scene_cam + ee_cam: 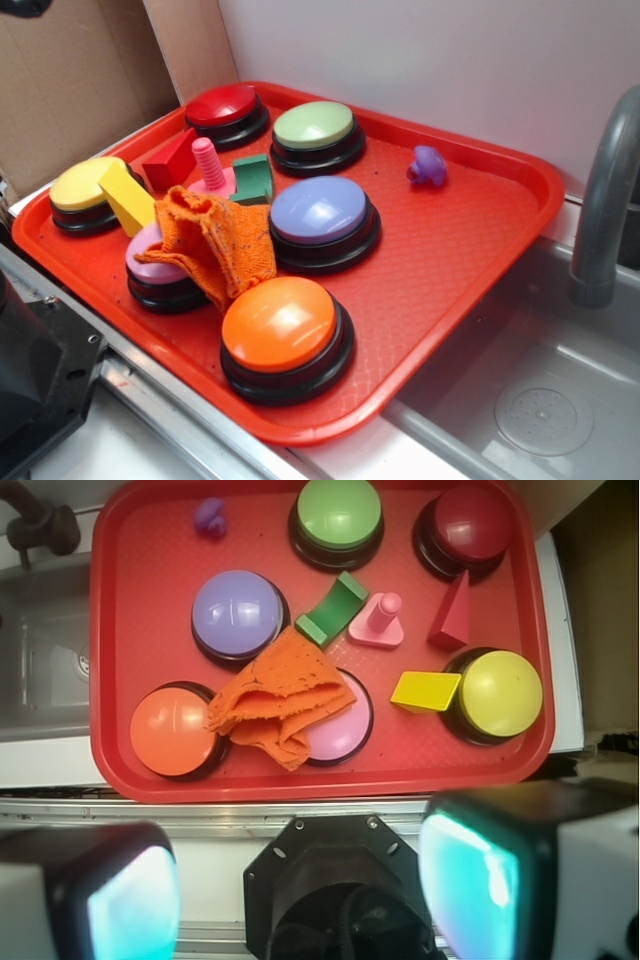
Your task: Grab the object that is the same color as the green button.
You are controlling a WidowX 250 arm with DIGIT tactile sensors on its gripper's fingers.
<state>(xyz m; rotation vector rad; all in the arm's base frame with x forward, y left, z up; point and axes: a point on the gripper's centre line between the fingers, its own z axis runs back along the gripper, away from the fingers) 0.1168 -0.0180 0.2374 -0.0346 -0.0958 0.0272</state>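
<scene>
Buttons crowd the red plastic tray (480, 250) in the exterior view. The large round dome button with a pale green top and black base (316, 130) sits toward the tray's far edge, and serves as landmark. Just to its left is the dark red dome button (224, 110). Just in front of it and to the left lies the small dark green wooden block (253, 180), resting on the tray floor, close to the lavender-blue dome button (322, 215), which stands in front of the green button. Left of the block is a pink peg on a pink base (210, 170), then a red wooden wedge (168, 165), a yellow wooden block (126, 198) and a yellow dome button (85, 190). A crumpled orange cloth (215, 240) drapes over a pink dome button (150, 265). Nearest the camera is the orange dome button (282, 330). To the right of the green button lies a small purple toy (428, 167). Only a tip of the pincer itself is visible here, at the top left corner.

From the wrist view, looking down, the green button (340, 515) is at the top of the tray (110, 680). The green block (333, 610), curved like an arch piece, lies just below it, between the lavender button (238, 612) and the pink peg (380, 618). Two pale fingers (500, 880) of the pincer (300, 890) frame the bottom of the picture, spread wide apart and empty, well short of the block.
</scene>
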